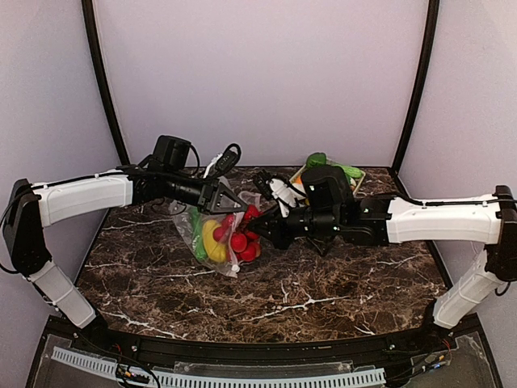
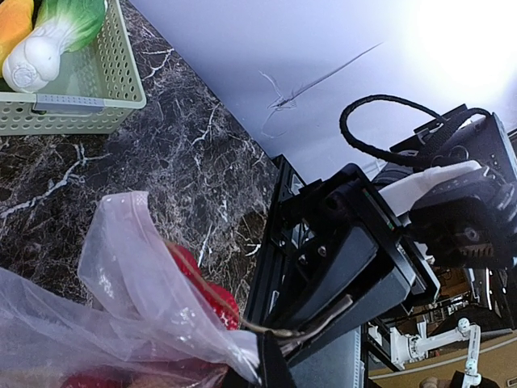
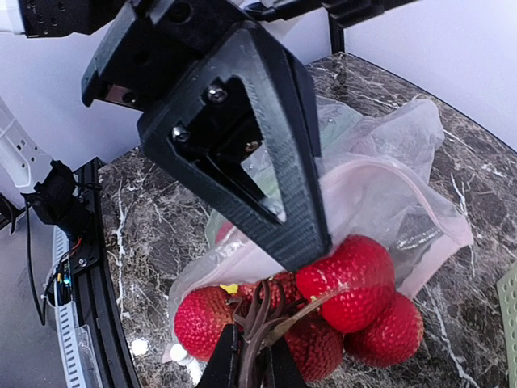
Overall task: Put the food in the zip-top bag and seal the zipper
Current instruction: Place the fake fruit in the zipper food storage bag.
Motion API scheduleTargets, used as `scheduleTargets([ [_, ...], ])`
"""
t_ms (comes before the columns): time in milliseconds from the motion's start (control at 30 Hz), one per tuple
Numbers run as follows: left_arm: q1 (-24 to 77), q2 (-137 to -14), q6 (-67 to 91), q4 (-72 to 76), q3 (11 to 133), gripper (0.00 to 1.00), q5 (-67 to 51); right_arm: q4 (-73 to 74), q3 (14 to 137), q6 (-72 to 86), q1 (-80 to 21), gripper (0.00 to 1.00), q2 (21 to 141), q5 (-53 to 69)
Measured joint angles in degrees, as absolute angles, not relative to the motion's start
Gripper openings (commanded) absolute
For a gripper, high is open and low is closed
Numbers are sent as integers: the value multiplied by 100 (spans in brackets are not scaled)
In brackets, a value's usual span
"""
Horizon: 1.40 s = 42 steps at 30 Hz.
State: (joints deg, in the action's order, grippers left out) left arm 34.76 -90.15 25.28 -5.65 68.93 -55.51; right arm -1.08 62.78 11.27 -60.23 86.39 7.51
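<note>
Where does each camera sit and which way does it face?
Top external: above, behind the bases, looking down on the table; both arms show, left gripper and right gripper.
Left wrist: on left arm, faces across the zip-top bag toward the basket; own fingertip at bottom.
Right wrist: on right arm, looks down on the red cluster; own fingers at bottom.
Shared: bag and cluster, all three.

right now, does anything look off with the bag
The bag hangs crumpled from the left gripper, and the red cluster, held by its stem in the right gripper, looks partly outside its mouth.
</note>
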Motion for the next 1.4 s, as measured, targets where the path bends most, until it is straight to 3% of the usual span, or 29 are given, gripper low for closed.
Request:
scheduleTargets([
  [300,3479,-9015,2307,-766,6895,1,-5535,-172,6471,1057,-6023,0,8833,1243],
  [1000,3479,-9015,2274,-738,6895,1,-5808,-1616,6106,1479,-5701,0,9419,690],
  [1400,3454,-9021,2298,-735,6842,1,-5793,-1981,6506,1809,-5621,0,10219,1603],
])
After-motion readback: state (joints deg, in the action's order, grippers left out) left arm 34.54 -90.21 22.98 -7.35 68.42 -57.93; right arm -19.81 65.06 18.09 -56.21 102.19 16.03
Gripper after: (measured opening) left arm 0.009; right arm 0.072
